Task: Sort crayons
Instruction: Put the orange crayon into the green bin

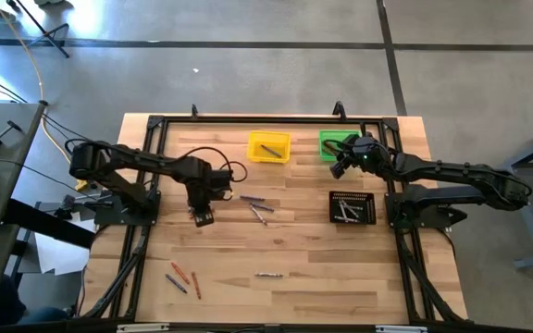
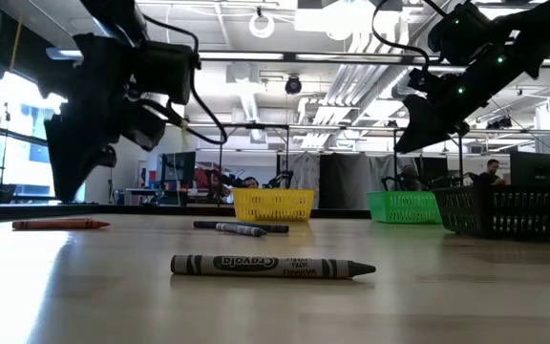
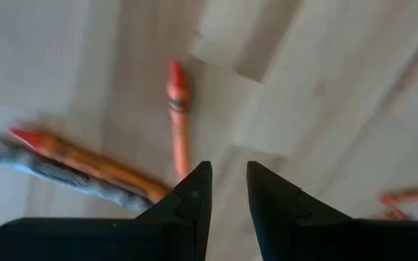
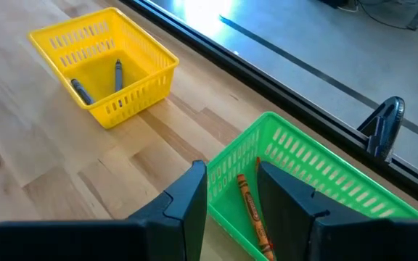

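- I see thin wax crayons (image 1: 257, 210) scattered on the pale wooden table (image 1: 285, 296): a few at centre, a grey one (image 2: 273, 267) nearer the front, orange and grey ones (image 1: 182, 278) front-left.
- Two grey crayons (image 4: 96, 82) lie in the yellow square plastic bin (image 4: 142, 80); orange ones (image 4: 251, 210) in the green bin (image 4: 318, 174); several in the black ribbed tray (image 1: 352, 207).
- My left gripper (image 3: 228, 190) hangs over the table, fingers slightly parted, empty.
- My right gripper (image 4: 232, 190) hovers above the green bin, narrow gap, holding nothing.
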Available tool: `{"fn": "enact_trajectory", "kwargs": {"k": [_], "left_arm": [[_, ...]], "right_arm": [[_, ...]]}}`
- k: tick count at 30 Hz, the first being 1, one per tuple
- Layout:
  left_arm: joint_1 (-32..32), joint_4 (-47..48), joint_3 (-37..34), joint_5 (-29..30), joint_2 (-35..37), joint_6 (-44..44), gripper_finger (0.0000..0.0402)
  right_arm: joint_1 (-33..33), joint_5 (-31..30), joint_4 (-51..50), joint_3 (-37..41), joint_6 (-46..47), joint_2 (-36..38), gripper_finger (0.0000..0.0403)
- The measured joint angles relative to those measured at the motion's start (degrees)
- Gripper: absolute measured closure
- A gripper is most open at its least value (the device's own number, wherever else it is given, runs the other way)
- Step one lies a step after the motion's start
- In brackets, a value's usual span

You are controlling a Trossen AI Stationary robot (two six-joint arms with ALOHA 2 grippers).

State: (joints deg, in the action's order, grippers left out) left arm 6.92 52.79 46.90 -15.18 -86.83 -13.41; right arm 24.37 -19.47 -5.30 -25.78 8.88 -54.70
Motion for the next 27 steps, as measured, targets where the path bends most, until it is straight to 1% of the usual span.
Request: {"fn": "enact_trajectory", "kwargs": {"k": [3,6,11,23,27], "left_arm": [[0.0,-4.4,-1.7,1.4,0.0,0.0,0.0323],[0.1,-6.7,-3.0,2.3,0.0,0.1,0.0323],[0.1,-6.6,-3.2,5.3,0.0,0.6,0.0323],[-0.9,-6.2,-3.2,5.4,0.0,0.0,0.0323],[-1.9,-6.2,-3.2,5.4,0.0,0.0,0.0323]], "right_arm": [[0.0,0.1,0.0,0.0,-0.3,0.0,0.0286],[0.0,0.1,0.2,0.0,-0.3,0.0,0.0286],[0.0,0.1,0.3,0.0,-0.3,0.0,0.0286],[0.0,0.2,0.4,0.0,-0.5,0.0,0.0286],[0.0,0.2,0.8,0.0,-1.9,0.0,0.0286]]}}
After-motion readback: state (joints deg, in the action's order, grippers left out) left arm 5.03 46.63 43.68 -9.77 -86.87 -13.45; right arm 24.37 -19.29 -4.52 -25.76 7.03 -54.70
